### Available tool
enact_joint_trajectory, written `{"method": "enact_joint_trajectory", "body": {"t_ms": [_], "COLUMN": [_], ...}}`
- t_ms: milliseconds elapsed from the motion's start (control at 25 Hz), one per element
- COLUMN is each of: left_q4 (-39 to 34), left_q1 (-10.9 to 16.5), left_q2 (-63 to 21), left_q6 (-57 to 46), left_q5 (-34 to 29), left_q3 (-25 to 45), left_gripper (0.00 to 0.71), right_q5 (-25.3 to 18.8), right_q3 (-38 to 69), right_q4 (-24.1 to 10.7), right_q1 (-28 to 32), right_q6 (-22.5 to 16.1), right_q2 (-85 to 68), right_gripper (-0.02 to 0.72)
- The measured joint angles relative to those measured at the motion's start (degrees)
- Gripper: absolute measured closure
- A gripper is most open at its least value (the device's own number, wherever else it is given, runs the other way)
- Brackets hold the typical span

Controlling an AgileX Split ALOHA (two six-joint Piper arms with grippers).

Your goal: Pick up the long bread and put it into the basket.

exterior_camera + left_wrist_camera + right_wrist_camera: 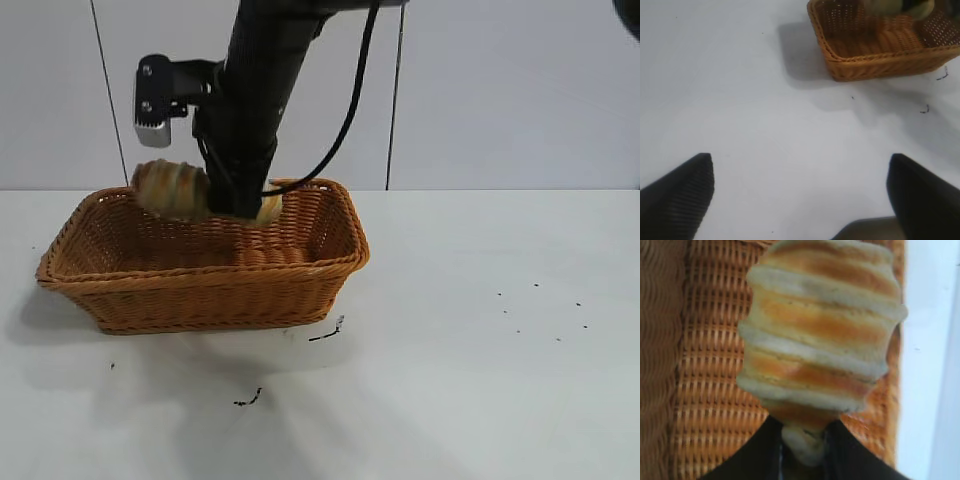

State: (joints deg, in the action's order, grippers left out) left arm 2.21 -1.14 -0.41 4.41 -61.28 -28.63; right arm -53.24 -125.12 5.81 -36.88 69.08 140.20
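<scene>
The long bread [172, 188], a tan loaf with orange-brown ridges, hangs over the far side of the wicker basket [200, 290], just above its rim. My right gripper [235, 205] reaches down from above and is shut around the loaf near its middle. In the right wrist view the bread [820, 335] is pinched between the black fingers [765, 450] of the gripper [802, 440], with the basket's woven floor [710, 365] below it. My left gripper [800, 195] is open and empty over bare table, far from the basket [875, 62]. The bread [890, 6] shows faintly there.
The basket stands on a white table [480, 380] at the left. Small dark marks [325, 332] lie on the table in front of the basket, and some specks [540, 310] at the right. A pale wall stands behind.
</scene>
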Motion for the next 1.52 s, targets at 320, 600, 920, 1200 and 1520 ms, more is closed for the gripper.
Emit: {"method": "enact_joint_trajectory", "body": {"t_ms": [320,600,920,1200,1520], "left_q4": [0.00,0.00,0.00,0.00,0.00], "left_q1": [0.00,0.00,0.00,0.00,0.00], "left_q2": [0.00,0.00,0.00,0.00,0.00], "left_q6": [0.00,0.00,0.00,0.00,0.00], "left_q5": [0.00,0.00,0.00,0.00,0.00], "left_q3": [0.00,0.00,0.00,0.00,0.00], "left_gripper": [0.018,0.018,0.018,0.018,0.018], "right_q5": [0.00,-0.30,-0.33,-4.13,-7.51], "right_q3": [0.00,0.00,-0.06,-0.06,-0.06], "right_q4": [1.60,2.31,0.86,-0.16,-3.12], "right_q1": [0.00,0.00,1.38,9.50,25.29], "right_q6": [0.00,-4.80,-48.28,-66.92,-67.38], "right_q2": [-0.04,-2.83,-10.88,-11.88,-11.88], "right_gripper": [0.045,0.015,0.014,0.014,0.014]}}
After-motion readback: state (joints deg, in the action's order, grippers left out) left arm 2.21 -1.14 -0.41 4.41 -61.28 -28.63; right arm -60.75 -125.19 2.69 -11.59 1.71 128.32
